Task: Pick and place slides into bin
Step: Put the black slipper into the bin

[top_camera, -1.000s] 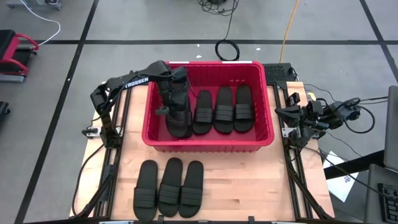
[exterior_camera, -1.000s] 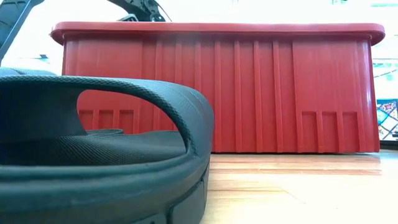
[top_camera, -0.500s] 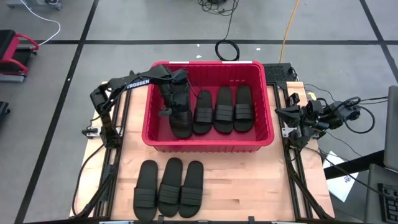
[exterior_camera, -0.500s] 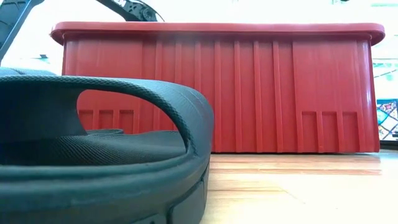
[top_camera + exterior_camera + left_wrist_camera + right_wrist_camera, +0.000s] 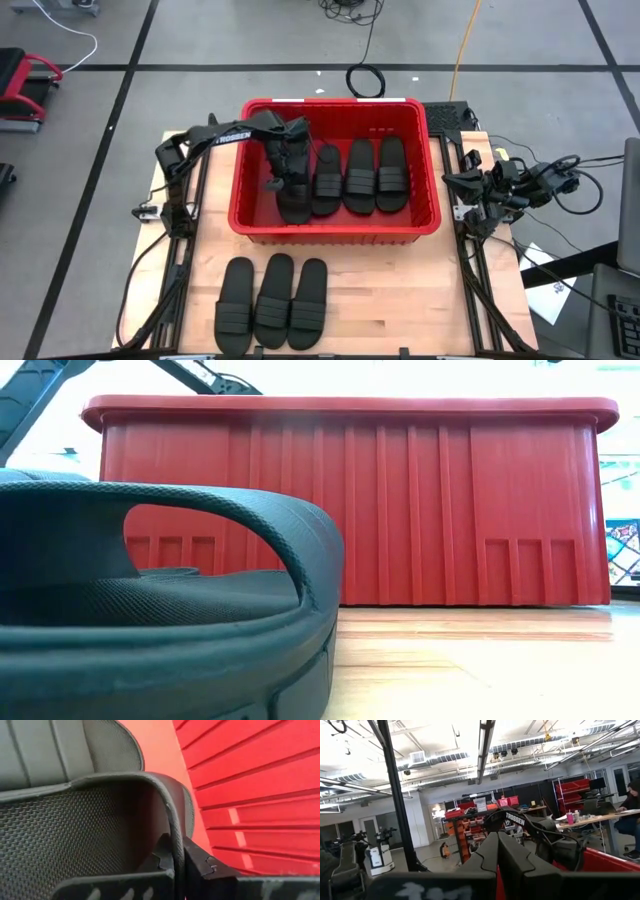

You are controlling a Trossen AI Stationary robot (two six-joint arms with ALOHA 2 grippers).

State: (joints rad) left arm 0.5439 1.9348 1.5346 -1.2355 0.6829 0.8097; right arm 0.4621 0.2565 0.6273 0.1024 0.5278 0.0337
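Left arm reaches over the left wall of the bin [image 5: 334,222], left gripper [image 5: 290,178] down inside, near the left end. Wrist view shows its fingers [image 5: 196,861] closed narrow on the strap edge of a slide [image 5: 75,845], so it holds the slide in hand [image 5: 291,203], which sits low in the bin, just left of three slides already placed [image 5: 360,176] side by side. Step in hand looks like placing, fourth slide into the bin. Next move, as a guess: set it flat beside the others, open the fingers, lift straight up clear of the rim, then go for the table row.

Three loose slides [image 5: 271,303] lie in a row on the near part of the table [image 5: 400,300], left of centre, well apart from the bin. Low view has one of them [image 5: 160,610] right up close, bin wall behind it. So seven slides visible, four in or at the bin, three left.

In the way: the neighbouring slide in the bin is just beside the held one, could get nudged; bin wall close on the other side, tight lift-out.

Right arm parked at the right table edge, right gripper [image 5: 498,851] with fingers together, holding nothing. Cables trail right of it. Far side: a coiled cable [image 5: 366,80] on the floor beyond the bin
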